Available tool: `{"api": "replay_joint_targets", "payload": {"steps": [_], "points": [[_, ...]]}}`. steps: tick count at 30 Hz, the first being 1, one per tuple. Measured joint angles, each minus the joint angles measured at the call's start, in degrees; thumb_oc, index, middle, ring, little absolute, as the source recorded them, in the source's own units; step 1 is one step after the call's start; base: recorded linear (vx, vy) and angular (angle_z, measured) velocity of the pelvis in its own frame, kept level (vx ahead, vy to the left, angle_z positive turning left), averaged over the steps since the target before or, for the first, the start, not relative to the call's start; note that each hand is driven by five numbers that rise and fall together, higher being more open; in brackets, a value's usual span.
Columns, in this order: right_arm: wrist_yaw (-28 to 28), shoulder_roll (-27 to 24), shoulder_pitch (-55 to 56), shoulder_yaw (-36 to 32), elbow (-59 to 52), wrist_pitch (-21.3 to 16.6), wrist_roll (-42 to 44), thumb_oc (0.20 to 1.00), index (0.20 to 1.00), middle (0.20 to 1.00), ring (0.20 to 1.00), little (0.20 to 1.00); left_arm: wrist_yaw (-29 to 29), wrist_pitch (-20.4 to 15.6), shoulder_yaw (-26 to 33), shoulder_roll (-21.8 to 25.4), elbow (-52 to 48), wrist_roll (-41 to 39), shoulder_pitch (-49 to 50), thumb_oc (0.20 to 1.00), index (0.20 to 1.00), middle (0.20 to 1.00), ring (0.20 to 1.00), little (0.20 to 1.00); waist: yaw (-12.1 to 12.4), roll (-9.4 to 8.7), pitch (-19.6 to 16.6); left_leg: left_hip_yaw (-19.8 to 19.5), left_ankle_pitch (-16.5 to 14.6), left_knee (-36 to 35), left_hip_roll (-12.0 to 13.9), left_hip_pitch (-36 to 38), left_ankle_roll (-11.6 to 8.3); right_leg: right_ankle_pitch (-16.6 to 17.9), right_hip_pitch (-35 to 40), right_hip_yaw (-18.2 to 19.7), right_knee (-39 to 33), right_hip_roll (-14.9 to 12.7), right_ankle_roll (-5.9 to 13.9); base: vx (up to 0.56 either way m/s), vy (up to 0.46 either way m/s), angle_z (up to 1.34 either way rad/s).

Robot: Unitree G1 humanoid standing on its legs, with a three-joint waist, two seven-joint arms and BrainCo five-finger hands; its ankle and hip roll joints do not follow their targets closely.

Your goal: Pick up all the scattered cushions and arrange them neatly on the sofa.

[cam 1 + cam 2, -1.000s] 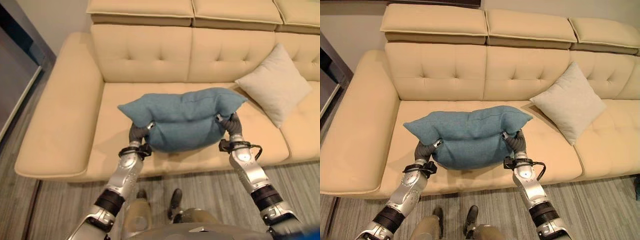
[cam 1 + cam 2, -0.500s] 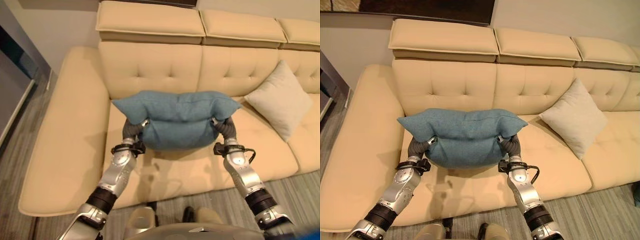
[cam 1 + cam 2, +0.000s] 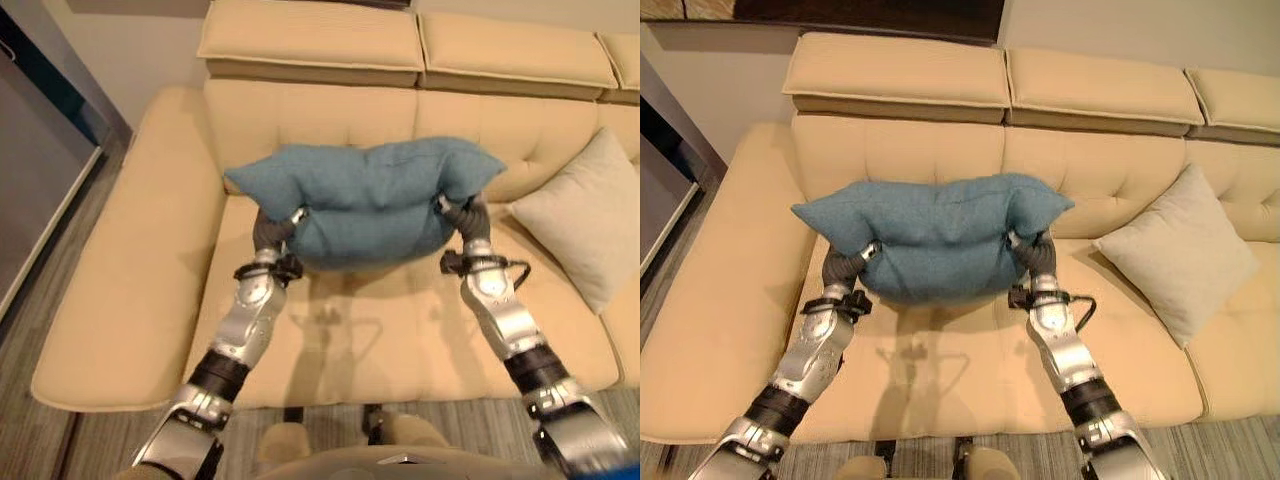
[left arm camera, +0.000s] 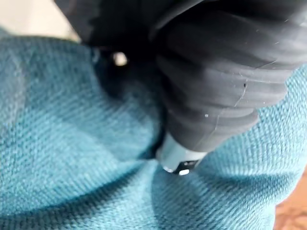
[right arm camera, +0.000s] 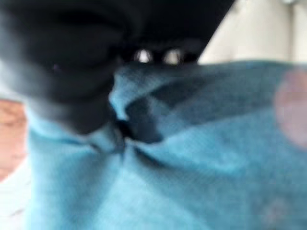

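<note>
Legible text, labels, numbers, signs: none readable on the sofa (image 3: 940, 370), the blue cushion (image 3: 935, 235) or the beige cushion (image 3: 1180, 260).

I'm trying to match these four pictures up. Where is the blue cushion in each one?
Left eye view: blue cushion mid-picture, over the sofa seat.
Right eye view: centre, slightly left.
Left wrist view: teal fabric past the left hand.
Right wrist view: bunched blue fabric.
Shared landmark: the sofa's tufted backrest.
</note>
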Motion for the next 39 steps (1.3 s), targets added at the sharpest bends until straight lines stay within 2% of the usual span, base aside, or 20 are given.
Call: {"api": "replay_joint_targets", "payload": {"steps": [3,5,6,12,15,17,21,33,34,35,36,37,39], "points": [[-0.8,-1.0,-7.7,0.9,1.8,-0.3,0.0,0.200,0.200,0.200,0.200,0.200,3.5,-2.0,1.7,0.2,0.6,0.0,-5.8,0.200,0.200,0.200,0.200,0.200,0.3,2.61,0.7,-0.3,1.3,-0.3,0.2,-3.0,-0.43,1.2,-3.1,-0.4,0.0,0.4,-1.53,-0.17,-0.006,0.04],[-1.3,-1.9,-11.8,1.6,4.9,-0.3,0.2,0.200,0.200,0.200,0.200,0.200,4.2,-2.6,1.6,0.6,3.0,0.0,-9.4,0.200,0.200,0.200,0.200,0.200,0.4,3.17,1.0,-0.5,1.7,0.4,-0.1,-5.9,-0.44,1.9,-5.5,-0.3,0.1,0.1,-1.43,-0.11,0.013,0.03],[-1.6,-1.8,-13.2,2.1,6.5,-0.3,0.2,0.200,0.200,0.200,0.200,0.200,4.9,-2.9,1.4,0.8,4.6,0.0,-11.0,0.200,0.200,0.200,0.200,0.200,0.4,3.43,1.3,-0.6,2.1,0.4,-0.2,-7.1,-0.48,2.5,-6.7,-0.3,0.1,0.1,-2.22,-0.09,0.021,0.03],[-2.3,-2.4,-13.8,4.4,8.9,-0.1,1.2,0.200,0.200,0.200,0.200,0.200,5.8,-3.0,-0.2,1.6,9.3,0.0,-13.4,0.200,0.200,0.200,0.200,0.200,0.3,3.62,2.6,-1.2,2.5,0.6,-0.3,-10.8,-0.63,2.6,-10.1,-0.5,0.1,0.0,-2.27,-0.07,0.021,0.04],[-2.4,-2.5,-18.3,5.6,13.6,0.0,1.3,0.200,0.200,0.200,0.200,0.200,6.4,-3.1,-0.8,1.9,13.9,-0.1,-17.5,0.200,0.200,0.200,0.200,0.200,0.3,3.42,3.9,-1.2,2.7,1.3,-0.6,-14.4,-0.64,3.5,-13.4,-0.5,0.1,-0.1,-2.86,-0.01,0.002,0.01],[-2.7,-3.5,-20.2,5.8,14.1,0.1,1.3,0.200,0.200,0.200,0.200,0.200,7.3,-3.2,-0.8,1.9,14.3,-0.1,-19.1,0.200,0.200,0.200,0.200,0.200,0.4,3.28,6.1,-1.3,3.0,1.1,-0.6,-15.1,-0.69,3.7,-14.2,-0.4,0.1,0.0,-2.98,0.00,0.000,0.00],[-3.2,-4.7,-24.8,7.5,15.1,0.0,1.3,0.200,0.200,0.200,0.200,0.200,8.1,-4.7,-0.8,2.7,16.4,-0.2,-22.8,0.200,0.200,0.200,0.200,0.200,0.4,2.66,7.3,-1.2,3.0,1.1,-0.5,-17.1,-0.69,3.8,-16.2,-0.4,0.1,0.0,-3.01,0.01,0.000,0.00],[-5.1,-6.2,-33.0,8.4,19.2,-0.1,1.3,0.200,0.200,0.200,0.200,0.200,8.1,-5.7,-2.1,3.8,19.0,-0.2,-29.8,0.200,0.200,0.200,0.200,0.200,0.5,2.27,7.6,-1.7,3.6,0.9,-0.8,-21.4,-0.74,4.1,-20.4,-0.8,0.1,-0.6,-3.30,0.01,0.002,0.02],[-5.2,-6.2,-33.4,8.4,19.4,-0.1,1.3,0.288,0.288,0.288,0.288,0.288,8.2,-5.7,-2.1,3.7,19.2,-0.2,-30.4,0.598,0.598,0.598,0.598,0.598,0.5,2.27,7.6,-1.8,3.6,0.9,-0.8,-21.9,-0.76,4.1,-20.6,-1.0,0.1,-0.6,-3.33,0.00,0.001,0.05],[-5.4,-6.1,-34.2,8.7,20.4,-0.4,1.2,0.413,0.413,0.413,0.413,0.413,8.2,-6.0,-2.2,3.8,20.1,-0.1,-30.9,0.856,0.856,0.856,0.856,0.856,0.5,2.31,7.6,-2.0,3.7,0.9,-0.8,-22.2,-0.81,4.2,-20.9,-1.2,0.1,-0.6,-3.36,0.00,-0.006,0.05],[-5.7,-6.1,-36.1,9.8,23.2,-0.5,1.2,0.799,0.799,0.799,0.799,0.799,8.2,-6.2,-2.6,3.8,22.1,-0.1,-32.2,1.000,1.000,1.000,1.000,1.000,0.5,2.31,7.6,-2.1,3.8,1.0,-0.8,-22.4,-0.84,4.2,-21.1,-1.3,0.1,-0.5,-3.46,0.00,-0.010,0.04],[-5.7,-6.2,-37.7,10.5,24.9,-0.4,1.2,1.000,1.000,1.000,1.000,1.000,8.2,-6.2,-2.6,3.9,22.9,-0.2,-33.1,1.000,1.000,1.000,1.000,1.000,0.5,2.31,7.6,-2.1,3.9,1.0,-0.8,-22.7,-0.92,4.3,-21.3,-1.4,0.1,-0.5,-3.52,0.00,-0.013,0.04],[-5.7,-6.6,-41.7,12.3,29.7,-0.5,1.2,1.000,1.000,1.000,1.000,1.000,8.2,-6.3,-3.3,4.5,25.5,-0.1,-36.3,1.000,1.000,1.000,1.000,1.000,0.7,2.32,7.5,-2.7,4.2,1.1,-0.7,-23.5,-1.12,4.4,-21.9,-1.7,0.1,-0.5,-3.67,-0.01,-0.009,0.08]]}}
